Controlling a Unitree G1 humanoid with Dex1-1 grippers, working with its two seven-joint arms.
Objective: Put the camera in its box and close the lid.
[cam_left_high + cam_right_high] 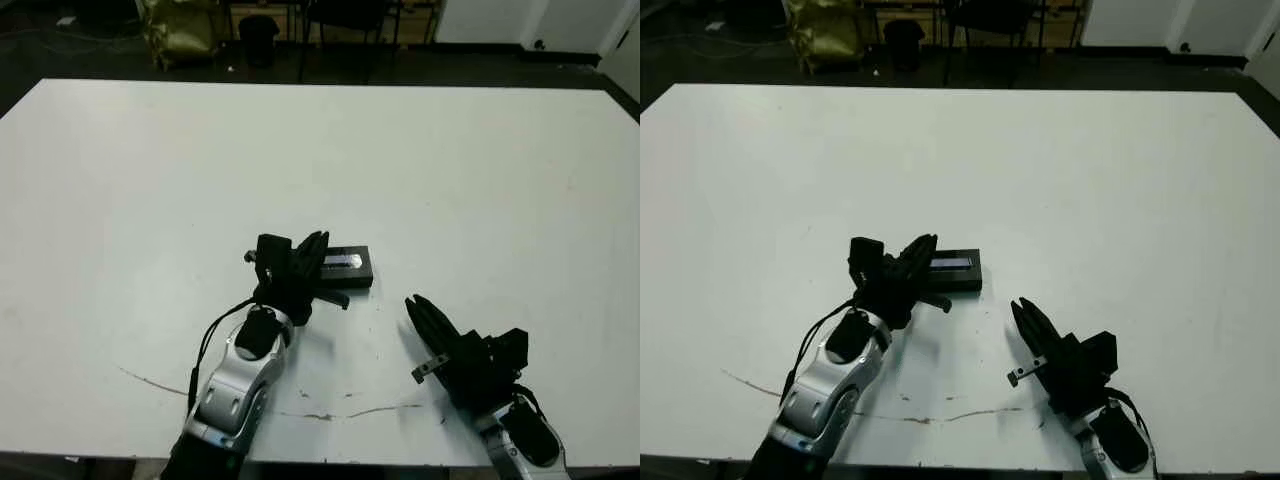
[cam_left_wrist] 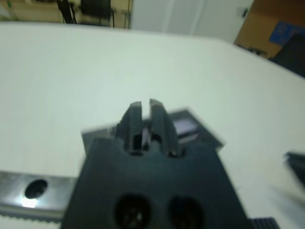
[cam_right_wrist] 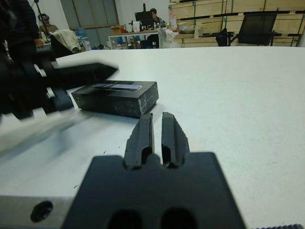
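Near the middle of the table: closed box with lid point(image 3: 116, 87) on, long axis across the view. Left gripper point(image 1: 316, 250) at its near-left end, fingers together, empty. Right gripper point(image 1: 418, 310) farther, fingers together, empty; camera unseen.

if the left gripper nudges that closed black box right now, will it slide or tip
Probably slide. The box looks low and flat, resting on its broad face, so tipping seems unlikely. The white table appears smooth, and the box looks small, so it is likely light and may skid or rotate if nudged off-centre. Its straight edges suggest it is stiff. The left gripper is right beside it.
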